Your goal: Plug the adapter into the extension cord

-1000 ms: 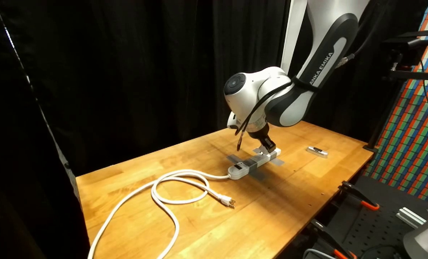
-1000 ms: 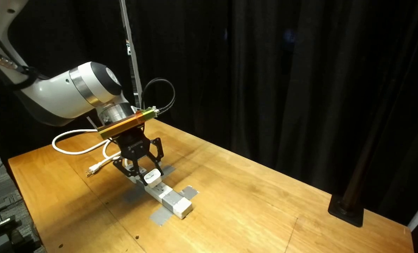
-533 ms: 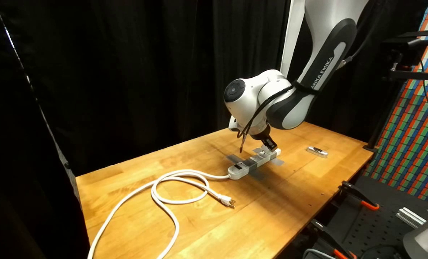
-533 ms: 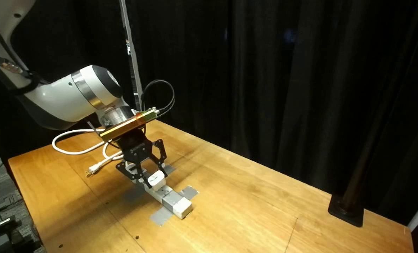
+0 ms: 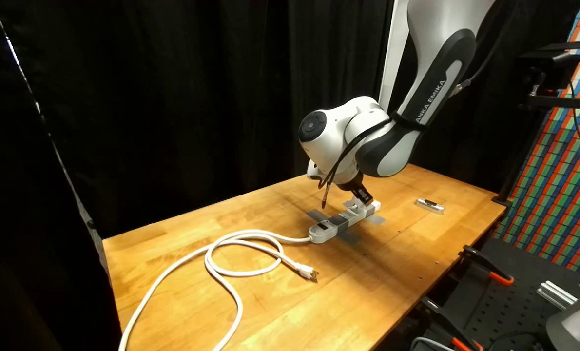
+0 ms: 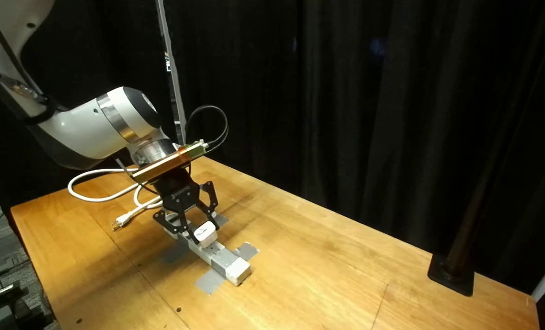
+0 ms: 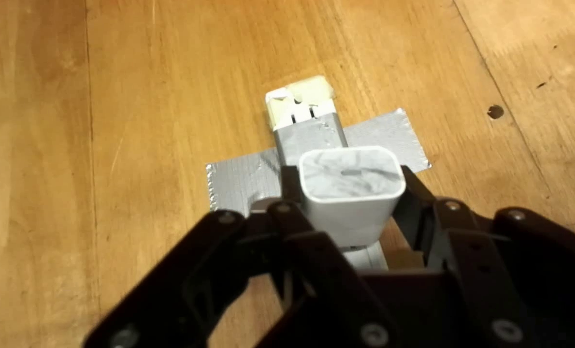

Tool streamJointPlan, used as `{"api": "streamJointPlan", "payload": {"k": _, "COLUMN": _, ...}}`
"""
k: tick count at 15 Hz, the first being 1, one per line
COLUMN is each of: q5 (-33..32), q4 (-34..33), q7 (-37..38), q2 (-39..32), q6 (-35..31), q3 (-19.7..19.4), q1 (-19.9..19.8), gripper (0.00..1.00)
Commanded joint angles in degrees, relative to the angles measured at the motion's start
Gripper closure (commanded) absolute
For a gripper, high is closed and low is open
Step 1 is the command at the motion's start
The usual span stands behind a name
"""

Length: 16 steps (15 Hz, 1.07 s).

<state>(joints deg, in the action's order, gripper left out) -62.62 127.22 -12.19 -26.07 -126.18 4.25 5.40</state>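
The adapter [image 6: 205, 235] is a small white block with a marbled face, which shows upward in the wrist view [image 7: 352, 217]. My gripper [image 6: 206, 233] is shut on it, one finger on each side, also in the wrist view [image 7: 349, 186]. The extension cord's white strip [image 6: 237, 271] lies taped to the table, directly under the adapter. The adapter looks slightly tilted, very close above the strip. Its prongs and the sockets beneath it are hidden, so I cannot tell whether they touch. Two slots show at the strip's far end [image 7: 281, 116] in the wrist view.
Grey tape [image 6: 210, 281] crosses the strip onto the wooden table. The white cable [image 5: 241, 274] loops away from the strip, with its plug [image 5: 307, 271] loose on the table. A small silver and dark object [image 5: 430, 205] lies near the strip. A black post base [image 6: 451, 277] stands at the table's edge.
My gripper has moved slightly sideways with the adapter, at about the same height. In the last half second it has shifted only slightly. The strip has not moved.
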Motion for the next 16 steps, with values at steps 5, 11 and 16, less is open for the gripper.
{"api": "streamJointPlan", "payload": {"k": 5, "q5": -0.8, "q4": -2.0, "q7": 0.8, "q2": -2.0, "q6": 1.2, "q3": 0.7, "q1": 0.5, "gripper": 0.77}}
{"api": "streamJointPlan", "payload": {"k": 11, "q5": -0.9, "q4": -2.0, "q7": 0.4, "q2": -2.1, "q6": 1.4, "q3": 0.7, "q1": 0.5, "gripper": 0.77}}
{"api": "streamJointPlan", "payload": {"k": 16, "q5": -0.9, "q4": -1.6, "q7": 0.1, "q2": -2.1, "q6": 1.4, "q3": 0.7, "q1": 0.4, "gripper": 0.77}}
